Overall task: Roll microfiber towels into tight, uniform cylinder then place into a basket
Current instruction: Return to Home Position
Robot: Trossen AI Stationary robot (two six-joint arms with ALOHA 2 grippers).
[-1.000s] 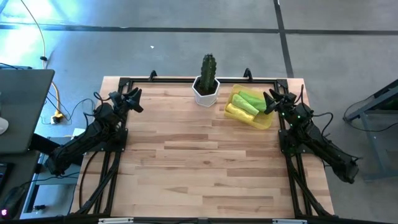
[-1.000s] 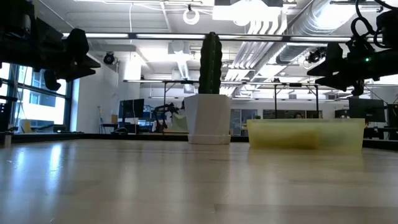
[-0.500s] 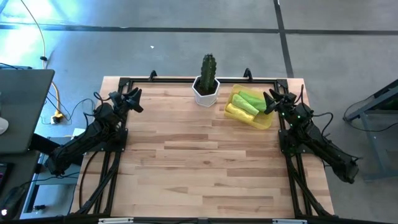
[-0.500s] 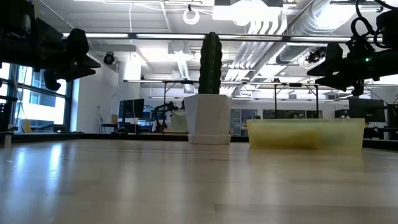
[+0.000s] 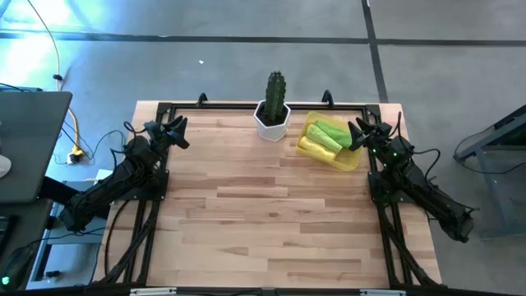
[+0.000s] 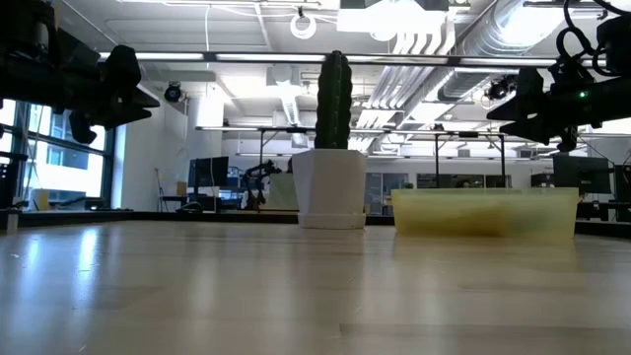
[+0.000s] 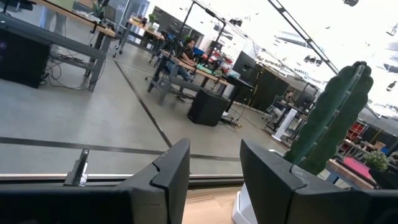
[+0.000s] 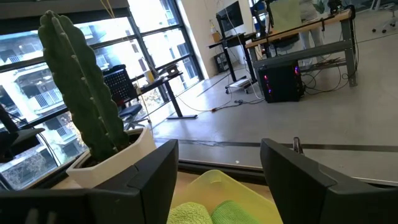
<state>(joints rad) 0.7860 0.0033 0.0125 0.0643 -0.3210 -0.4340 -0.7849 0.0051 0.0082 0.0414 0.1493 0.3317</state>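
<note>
- High view: rolled lime-green and yellow soft towels (image 5: 329, 134) lie in the shallow pale-yellow square basket (image 5: 352, 162), beside the white pot with a green cactus (image 5: 273, 117), on the wooden tabletop (image 5: 263, 205).
- Low view: the basket sits beside the pot.
- Left wrist view: the left pincer (image 7: 214, 155) is apart, holding nothing.
- Right wrist view: the right pincer (image 8: 219, 144) is apart, near the basket.
</note>
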